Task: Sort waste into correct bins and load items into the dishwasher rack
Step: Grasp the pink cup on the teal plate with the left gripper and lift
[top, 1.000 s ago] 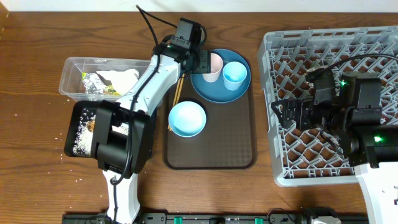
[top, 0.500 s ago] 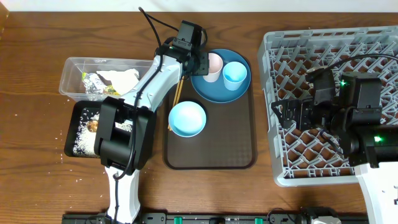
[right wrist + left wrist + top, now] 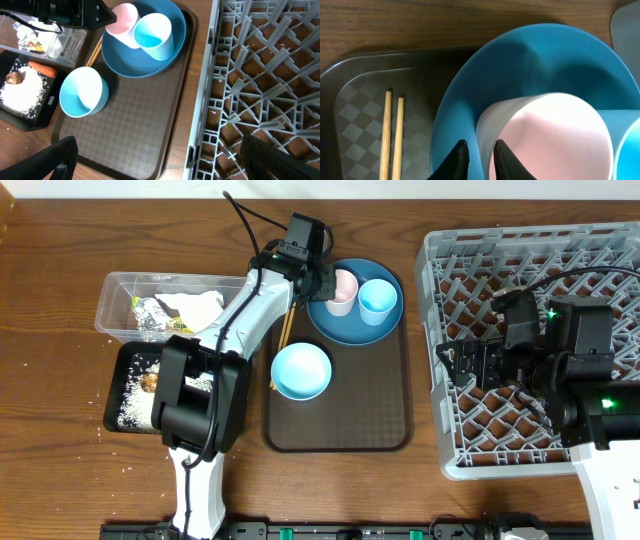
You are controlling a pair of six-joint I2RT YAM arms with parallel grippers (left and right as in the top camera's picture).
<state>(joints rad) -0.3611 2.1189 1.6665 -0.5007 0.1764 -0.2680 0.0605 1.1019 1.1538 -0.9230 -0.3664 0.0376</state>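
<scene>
My left gripper [image 3: 326, 280] [image 3: 480, 156] is shut on the near wall of the pale pink cup [image 3: 345, 288] [image 3: 555, 135], one finger inside and one outside. The cup stands on the dark-blue plate [image 3: 345, 328] [image 3: 520, 60] beside the light blue cup [image 3: 377, 300] [image 3: 152, 30]. The light blue bowl [image 3: 301, 371] and the wooden chopsticks [image 3: 284, 332] [image 3: 392, 135] lie on the brown serving tray [image 3: 340, 425]. My right gripper [image 3: 462, 366] [image 3: 162, 160] is wide open and empty over the left edge of the grey dishwasher rack [image 3: 530, 260] [image 3: 250, 75].
The clear tub [image 3: 112, 292] at the left holds the foil wrapper [image 3: 150, 315] and tissue [image 3: 195, 305]. The black tray [image 3: 122, 360] below it holds rice [image 3: 130, 405], a carrot [image 3: 42, 70] and a brown lump [image 3: 15, 76]. Loose rice grains [image 3: 105, 425] lie on the table.
The left arm's lower links have shifted slightly. The left gripper stays at the pink cup's rim. The right arm has not moved.
</scene>
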